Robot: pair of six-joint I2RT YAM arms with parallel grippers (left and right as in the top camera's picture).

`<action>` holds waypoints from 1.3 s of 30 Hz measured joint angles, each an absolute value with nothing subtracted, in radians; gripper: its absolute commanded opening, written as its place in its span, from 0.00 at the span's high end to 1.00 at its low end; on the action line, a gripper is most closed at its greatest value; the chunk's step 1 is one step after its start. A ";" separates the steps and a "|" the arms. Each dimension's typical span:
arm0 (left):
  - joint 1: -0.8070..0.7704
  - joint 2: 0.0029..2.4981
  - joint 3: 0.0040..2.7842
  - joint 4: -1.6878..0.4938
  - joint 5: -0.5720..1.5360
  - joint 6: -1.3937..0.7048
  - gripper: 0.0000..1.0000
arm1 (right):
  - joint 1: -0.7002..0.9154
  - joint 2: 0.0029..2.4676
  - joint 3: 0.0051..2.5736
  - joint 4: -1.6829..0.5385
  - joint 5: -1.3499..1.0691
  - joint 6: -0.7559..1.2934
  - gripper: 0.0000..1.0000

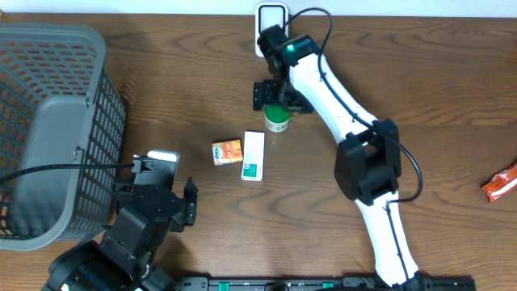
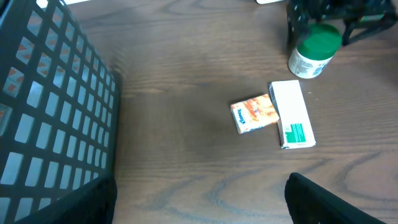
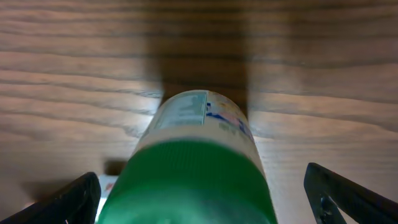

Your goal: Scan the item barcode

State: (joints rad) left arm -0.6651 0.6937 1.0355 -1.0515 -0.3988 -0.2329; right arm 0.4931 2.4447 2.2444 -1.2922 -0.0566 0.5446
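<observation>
A small white bottle with a green cap (image 1: 277, 120) stands upright behind the middle of the table. My right gripper (image 1: 279, 100) hangs over it, open. In the right wrist view the green cap (image 3: 199, 186) fills the space between the two black fingertips (image 3: 68, 202), with a gap on each side. An orange tissue pack (image 1: 227, 151) and a white box with green print (image 1: 254, 155) lie side by side in front of the bottle. My left gripper (image 1: 166, 184) sits high at the front left, open and holding nothing (image 2: 199, 205).
A grey mesh basket (image 1: 48, 129) fills the left side, close to my left gripper. A white device (image 1: 271, 14) sits at the back edge. A red-orange packet (image 1: 501, 182) lies at the far right.
</observation>
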 measured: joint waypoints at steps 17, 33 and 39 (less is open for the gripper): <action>-0.665 0.694 1.036 -1.052 -0.399 -0.233 0.15 | 0.493 2.481 2.245 -1.308 -0.064 0.509 0.16; -0.665 0.694 1.036 -1.052 -0.399 -0.233 0.15 | 0.495 2.481 2.242 -1.307 -0.048 0.436 0.07; -0.665 0.694 1.036 -1.052 -0.399 -0.233 0.15 | 0.495 2.481 2.231 -1.290 -0.049 0.403 0.07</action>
State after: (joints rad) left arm -0.6651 0.6937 1.0355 -1.0515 -0.3988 -0.2329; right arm 0.4950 2.4809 2.2314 -1.2896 -0.0486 0.4026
